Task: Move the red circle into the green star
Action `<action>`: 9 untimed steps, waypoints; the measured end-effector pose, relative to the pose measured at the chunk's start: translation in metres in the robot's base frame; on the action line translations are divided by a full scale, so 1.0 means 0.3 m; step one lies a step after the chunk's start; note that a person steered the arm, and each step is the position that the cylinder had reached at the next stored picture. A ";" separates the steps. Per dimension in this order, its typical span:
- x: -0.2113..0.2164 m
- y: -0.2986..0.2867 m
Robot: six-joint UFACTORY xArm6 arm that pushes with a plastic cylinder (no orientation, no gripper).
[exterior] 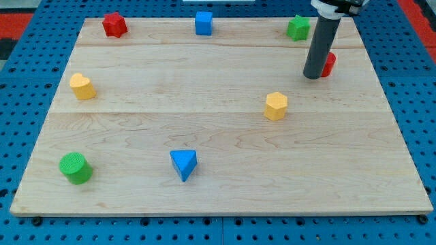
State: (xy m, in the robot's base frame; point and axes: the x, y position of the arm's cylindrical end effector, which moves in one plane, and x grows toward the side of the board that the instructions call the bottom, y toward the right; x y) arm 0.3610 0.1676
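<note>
Eight blocks sit on the tabletop (218, 122), and only the two at the view's upper right matter now. Going left to right, the green star (298, 27) rests near the top edge. The rod's tip (313, 76), a bare tool with no jaws to open or close, stands below and right of it. The red circle (329, 64) touches the tip's right side, half hidden. A good push probably needs the tip rounding to the circle's lower right, then driving up-left steadily.

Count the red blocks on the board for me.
2. A red star sits at the view's top left. A red circle at the right is mostly hidden behind my tip. Nothing else red shows.
</note>
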 end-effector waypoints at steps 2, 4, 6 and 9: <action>0.020 -0.026; 0.027 0.005; 0.005 0.124; -0.223 0.031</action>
State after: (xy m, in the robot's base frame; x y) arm 0.2942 0.1768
